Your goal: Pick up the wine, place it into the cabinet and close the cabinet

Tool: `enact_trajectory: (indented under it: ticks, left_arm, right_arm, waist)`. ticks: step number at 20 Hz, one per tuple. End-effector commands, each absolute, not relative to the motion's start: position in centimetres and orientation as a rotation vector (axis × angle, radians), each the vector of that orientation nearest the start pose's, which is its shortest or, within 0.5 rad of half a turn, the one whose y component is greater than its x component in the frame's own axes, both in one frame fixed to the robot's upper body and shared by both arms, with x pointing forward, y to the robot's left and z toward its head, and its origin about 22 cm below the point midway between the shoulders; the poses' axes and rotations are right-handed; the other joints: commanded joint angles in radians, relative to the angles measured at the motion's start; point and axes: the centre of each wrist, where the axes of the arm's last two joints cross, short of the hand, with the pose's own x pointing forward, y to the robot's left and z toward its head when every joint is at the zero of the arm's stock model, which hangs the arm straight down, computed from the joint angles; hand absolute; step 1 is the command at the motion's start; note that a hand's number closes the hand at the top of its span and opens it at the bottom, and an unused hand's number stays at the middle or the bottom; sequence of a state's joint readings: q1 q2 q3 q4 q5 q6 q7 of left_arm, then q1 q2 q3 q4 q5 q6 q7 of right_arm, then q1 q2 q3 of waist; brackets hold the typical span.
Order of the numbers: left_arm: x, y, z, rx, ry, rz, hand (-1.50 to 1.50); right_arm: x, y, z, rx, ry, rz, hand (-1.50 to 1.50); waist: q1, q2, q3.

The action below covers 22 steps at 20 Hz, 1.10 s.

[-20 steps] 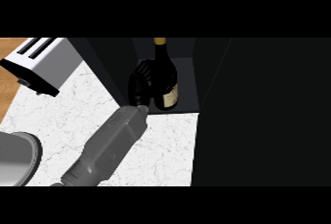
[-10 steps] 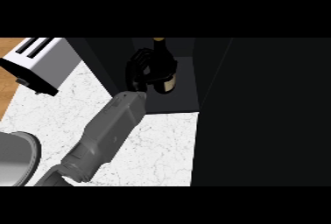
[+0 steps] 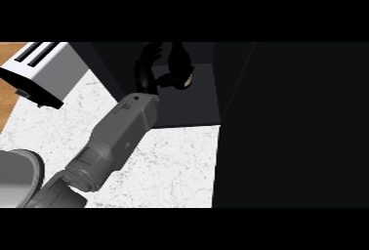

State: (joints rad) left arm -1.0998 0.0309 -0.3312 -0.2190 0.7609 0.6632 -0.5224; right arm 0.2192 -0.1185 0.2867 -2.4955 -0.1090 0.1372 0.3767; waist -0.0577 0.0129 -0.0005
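Wine (image 3: 184,78) inside cabinet (image 3: 189,106), left hand (image 3: 148,68) open beside it

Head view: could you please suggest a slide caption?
Left hand releases the wine bottle inside the open cabinet.

Lower part of the wine bottle (image 3: 186,80) behind the left hand's thumb, neck past the top edge.

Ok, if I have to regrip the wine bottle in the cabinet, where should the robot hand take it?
Grip the wine bottle round its wide body by the pale label, coming from the left, where the left robot hand stands open beside it; the cabinet wall likely blocks its right side.
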Motion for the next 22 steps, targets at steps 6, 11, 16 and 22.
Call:
enact_trajectory:
  ticks: [6,11,16,22]
  left_arm:
    - [44.5,12.5,5.5,0.483,-1.6,0.148,-1.5]
    - [44.0,13.2,4.1,0.543,-1.609,0.139,-1.5]
    - [44.1,14.7,4.0,0.501,-1.635,0.149,-1.5]
    - [43.9,14.0,3.7,0.359,-1.731,0.071,-1.5]
  right_arm:
    - [9.4,-21.0,18.5,0.401,-1.927,0.308,-1.5]
    - [10.1,-21.0,18.2,0.395,-1.91,0.333,-1.5]
    - [9.3,-21.2,18.9,0.406,-1.911,0.337,-1.5]
    - [8.8,-21.3,18.9,0.407,-1.917,0.285,-1.5]
  waist:
    - [-0.012,0.0,0.001]
    - [-0.011,0.007,0.0]
    - [-0.006,0.006,-0.001]
    - [0.005,-0.001,0.0]
